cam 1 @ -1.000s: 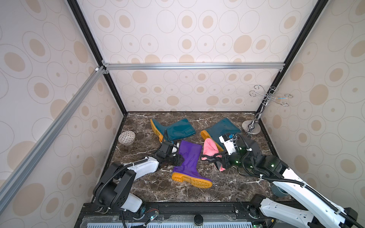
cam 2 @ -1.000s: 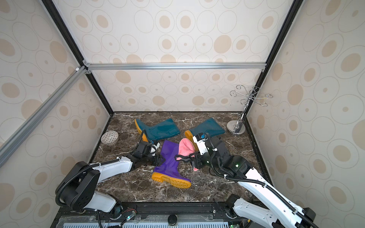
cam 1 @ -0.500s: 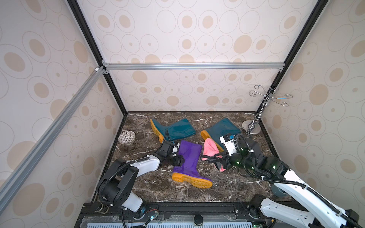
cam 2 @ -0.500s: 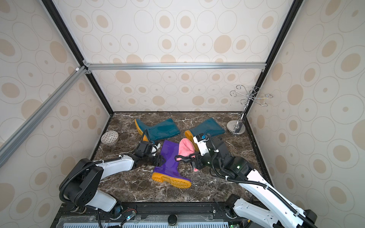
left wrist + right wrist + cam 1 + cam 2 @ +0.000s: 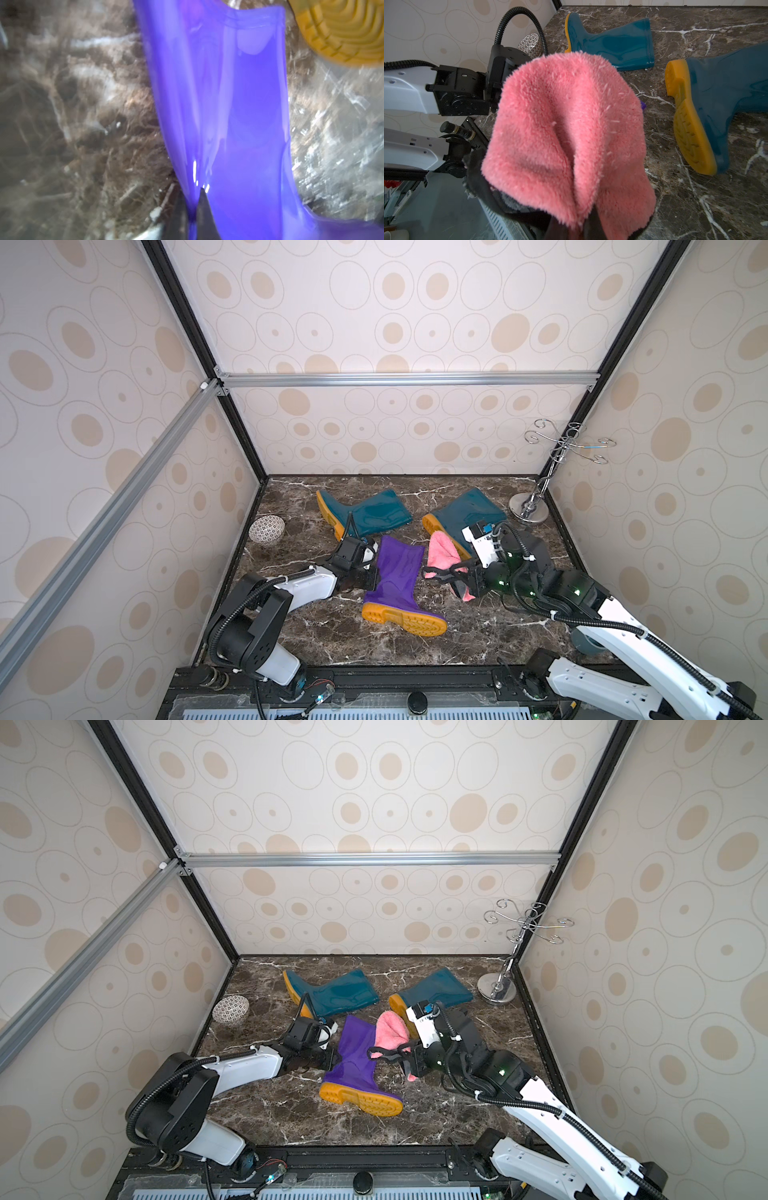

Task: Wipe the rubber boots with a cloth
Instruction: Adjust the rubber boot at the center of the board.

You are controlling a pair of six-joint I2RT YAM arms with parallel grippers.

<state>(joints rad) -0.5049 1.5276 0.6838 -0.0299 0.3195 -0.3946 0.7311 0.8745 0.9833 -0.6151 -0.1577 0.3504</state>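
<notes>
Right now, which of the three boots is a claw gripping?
The purple boot: the left claw pinches its shaft; the right claw holds only the cloth.

White arm shells (image 5: pixel 309 587); black joints (image 5: pixel 249 630); ribbed black cables (image 5: pixel 518 9); green LEDs (image 5: pixel 503 583).

No text can be read; tiny dark print on the right arm's white wrist camera housing (image 5: pixel 423 1022) is illegible.
</notes>
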